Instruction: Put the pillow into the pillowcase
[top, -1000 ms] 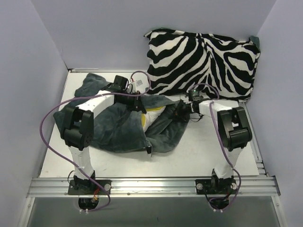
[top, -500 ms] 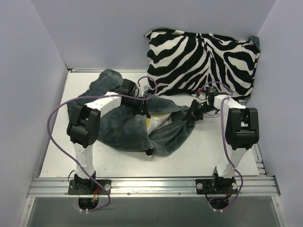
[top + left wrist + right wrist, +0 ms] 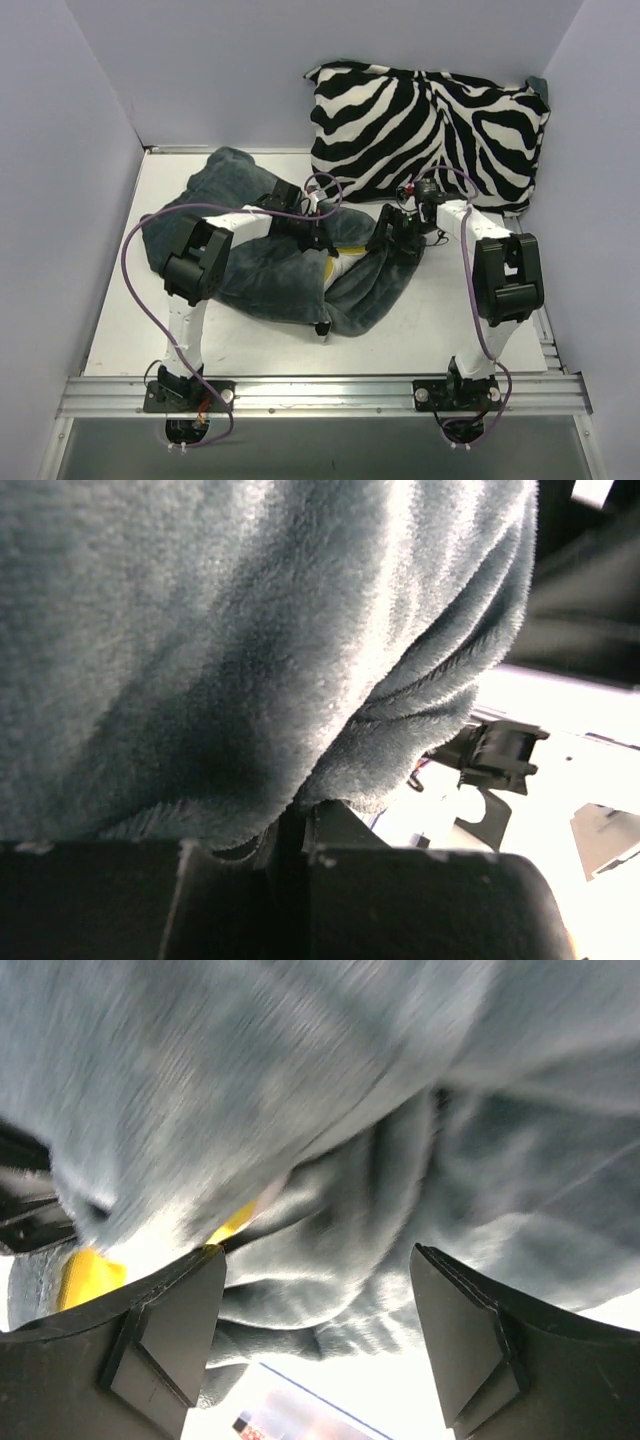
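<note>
Right wrist: right claw (image 3: 315, 1310) just sprang open, releasing the pillowcase (image 3: 400, 1160); left claw (image 3: 290, 830) stays clamped on its plush. Yellow pillow (image 3: 85, 1272) corner still exposed, so regrasp probably next.

Rumpled grey pillowcase (image 3: 400, 1160) filling view, yellow pillow (image 3: 85, 1272) edge peeking at left, end effector (image 3: 315, 1260) jaws apart

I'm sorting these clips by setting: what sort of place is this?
Probably a lab test booth: plain lilac walls box in a white table, with two robot arms bolted to a metal rail at its near edge.
</note>
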{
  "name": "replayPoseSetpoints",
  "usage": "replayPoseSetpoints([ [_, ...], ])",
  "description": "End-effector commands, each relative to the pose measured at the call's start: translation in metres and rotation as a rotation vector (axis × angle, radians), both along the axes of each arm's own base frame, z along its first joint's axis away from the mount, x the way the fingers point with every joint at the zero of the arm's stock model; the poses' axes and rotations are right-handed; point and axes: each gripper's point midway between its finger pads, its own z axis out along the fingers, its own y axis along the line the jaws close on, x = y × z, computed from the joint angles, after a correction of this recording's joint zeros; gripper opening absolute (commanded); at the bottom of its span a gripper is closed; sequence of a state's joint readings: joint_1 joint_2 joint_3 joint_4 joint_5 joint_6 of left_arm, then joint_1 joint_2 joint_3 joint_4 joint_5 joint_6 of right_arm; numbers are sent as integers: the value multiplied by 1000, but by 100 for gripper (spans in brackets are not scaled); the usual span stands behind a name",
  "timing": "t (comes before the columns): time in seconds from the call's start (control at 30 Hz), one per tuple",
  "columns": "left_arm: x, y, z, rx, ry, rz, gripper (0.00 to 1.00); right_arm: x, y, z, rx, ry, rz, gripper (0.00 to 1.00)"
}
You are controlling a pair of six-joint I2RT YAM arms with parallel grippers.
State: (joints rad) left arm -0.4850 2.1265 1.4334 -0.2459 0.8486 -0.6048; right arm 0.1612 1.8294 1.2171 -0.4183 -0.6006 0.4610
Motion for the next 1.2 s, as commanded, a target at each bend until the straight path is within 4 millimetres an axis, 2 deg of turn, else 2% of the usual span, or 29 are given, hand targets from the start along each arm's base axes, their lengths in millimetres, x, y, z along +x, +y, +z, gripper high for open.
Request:
replayPoseSetpoints([
  [0.0,25,-11,-10,-14,-54,56,0,-17,16,11,-31,13,7,76],
  [0.07,24,-11,-11,-15,-49,60,0,-16,25,4,-46,14,36,70],
  [0.13,26,-8,-8,-17,-49,71,0,-19,30,-17,-67,62,62,65],
  [0.23,29,0,-7,-16,-41,97,0,-25,24,-47,-102,134,61,58],
  [0.33,32,6,-5,-19,-43,110,0,-27,17,-56,-114,144,61,51],
  [0.37,33,8,-5,-19,-40,116,0,-26,15,-58,-119,130,77,35],
  [0.43,37,15,-7,5,-57,127,0,-24,11,-55,-113,119,85,13],
  [0.47,40,22,-9,25,-66,142,0,-21,0,-51,-103,121,71,0],
  [0.5,37,30,-16,66,-72,141,0,-18,-5,-38,-84,91,62,0],
  [0.57,45,50,-31,192,-113,194,0,-18,-11,-10,28,62,54,0],
  [0.6,42,60,-41,262,-124,180,0,-15,-10,17,97,-8,72,0],
  [0.63,48,71,-52,357,-155,201,0,-21,3,46,263,-30,108,0],
  [0.7,42,82,-69,488,-193,149,0,-19,-7,85,343,-143,129,0],
  [0.77,42,98,-83,612,-212,150,0,-27,-15,108,396,-167,135,0],
  [0.8,40,102,-89,647,-220,136,0,-24,-26,119,391,-219,132,0],
  [0.83,41,105,-92,667,-228,137,0,-30,-30,124,407,-204,129,0],
  [0.9,38,102,-96,676,-235,100,0,-33,-31,137,448,-224,147,0],
  [1.0,23,67,-90,615,-274,-25,0,-35,-19,145,493,-233,193,0],
  [1.03,8,46,-92,602,-287,-84,0,-35,-5,150,503,-247,243,0],
  [1.07,4,34,-89,579,-297,-107,0,-33,1,151,511,-252,265,0],
  [1.13,-7,11,-93,534,-280,-137,0,-39,32,155,533,-265,367,0],
  [1.17,-12,-1,-93,519,-276,-152,0,-39,38,158,536,-271,384,0],
])
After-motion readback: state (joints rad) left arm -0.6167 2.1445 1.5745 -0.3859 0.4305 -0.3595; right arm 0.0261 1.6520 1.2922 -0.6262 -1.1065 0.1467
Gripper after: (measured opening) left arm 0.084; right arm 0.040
